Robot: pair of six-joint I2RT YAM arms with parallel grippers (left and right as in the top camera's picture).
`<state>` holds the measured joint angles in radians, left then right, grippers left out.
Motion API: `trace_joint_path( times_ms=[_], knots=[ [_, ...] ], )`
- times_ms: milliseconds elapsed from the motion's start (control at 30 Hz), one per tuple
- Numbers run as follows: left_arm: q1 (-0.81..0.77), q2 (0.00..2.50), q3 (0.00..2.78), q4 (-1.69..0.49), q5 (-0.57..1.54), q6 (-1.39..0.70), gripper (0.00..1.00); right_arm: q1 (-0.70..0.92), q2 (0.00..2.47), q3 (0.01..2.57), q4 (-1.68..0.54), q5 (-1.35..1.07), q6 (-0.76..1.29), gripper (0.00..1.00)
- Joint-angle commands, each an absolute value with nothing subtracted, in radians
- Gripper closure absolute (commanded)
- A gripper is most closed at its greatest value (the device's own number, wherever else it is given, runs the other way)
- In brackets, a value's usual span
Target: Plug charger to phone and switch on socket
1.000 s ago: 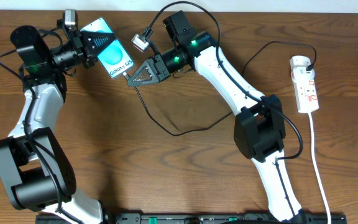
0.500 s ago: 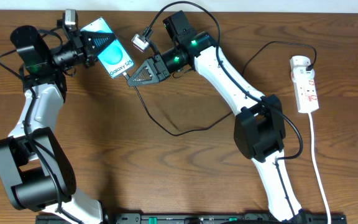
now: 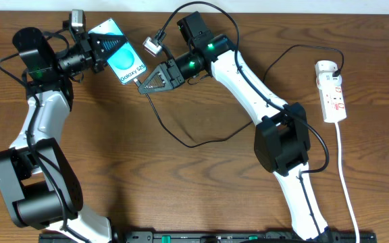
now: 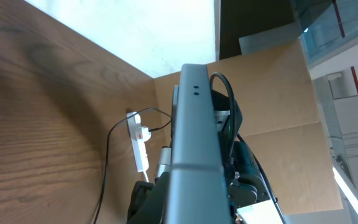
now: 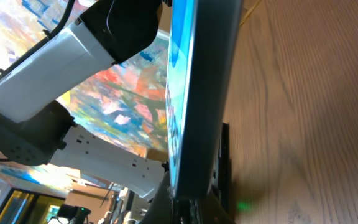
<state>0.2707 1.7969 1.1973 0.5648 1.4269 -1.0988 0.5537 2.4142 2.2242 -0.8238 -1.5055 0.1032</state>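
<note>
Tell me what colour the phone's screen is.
The phone screen is teal-green with dark text, best seen in the overhead view.

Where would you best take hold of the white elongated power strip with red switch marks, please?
I would pinch the white elongated power strip across its narrow width at mid-length, from above. It lies flat, both long sides are free, and the ends are taken: a black plug sits at the rounded far end, the white cord leaves the near one.

Dark lettering reading "Galaxy S25" runs across the teal screen of the phone (image 3: pixel 125 59), seen from overhead. Red marks on the white socket (image 3: pixel 334 94) appear too small to read. From the right wrist, the screen's characters blur.
</note>
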Motion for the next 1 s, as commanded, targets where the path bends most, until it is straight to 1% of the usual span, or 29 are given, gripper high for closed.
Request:
trace_joint_path(
  times_ms=[0, 967],
  knots=[
    [0.263, 1.797, 1.199, 0.574, 1.447, -1.076, 0.93, 0.557, 2.407, 2.227, -0.819, -1.547, 0.111, 0.99],
    [0.265, 1.797, 1.199, 0.574, 1.455, -1.075, 0.93, 0.549, 2.407, 2.227, -0.82, -1.536, 0.111, 0.99]
  ],
)
